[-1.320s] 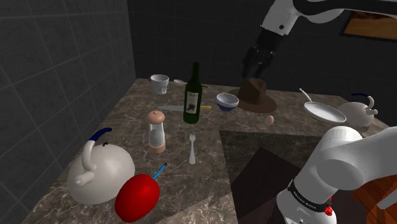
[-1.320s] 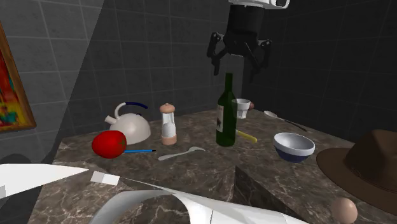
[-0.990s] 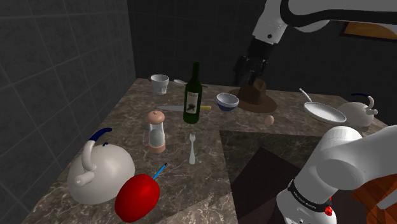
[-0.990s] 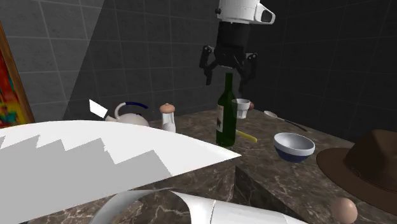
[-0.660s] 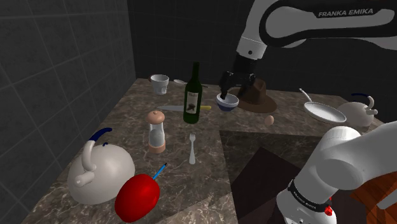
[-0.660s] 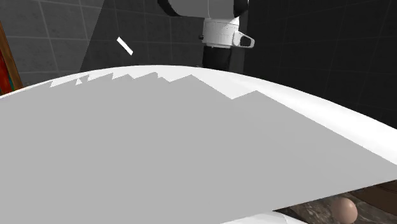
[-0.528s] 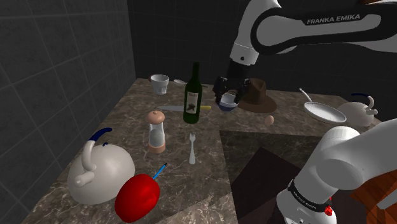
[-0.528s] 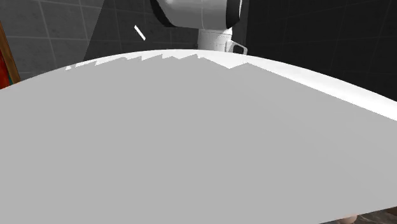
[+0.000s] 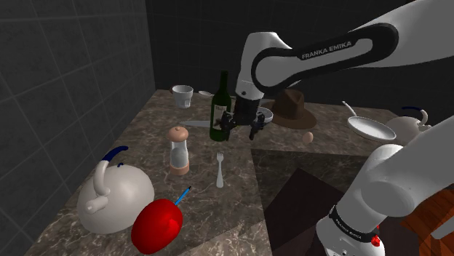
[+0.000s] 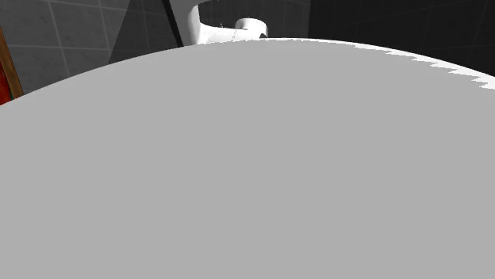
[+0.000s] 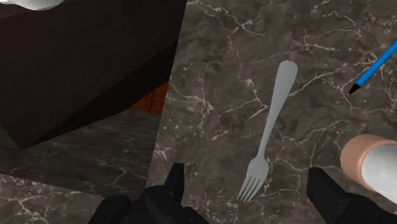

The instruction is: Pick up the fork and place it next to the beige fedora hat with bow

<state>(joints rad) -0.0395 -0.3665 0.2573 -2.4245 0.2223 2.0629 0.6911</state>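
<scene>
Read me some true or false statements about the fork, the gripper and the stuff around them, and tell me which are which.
1. The fork lies flat on the table, with nothing holding it. True.
2. The gripper is shut. False: its fingers stand apart, open, with the fork's tines below the gap in the wrist view.
3. The hat sits right beside the fork. False: it is well away, toward the shoulder view's upper right, past the bottle.
4. A blue pen lies next to the red fruit. True.
5. The bottle has tipped over. False: it stands upright.
</scene>
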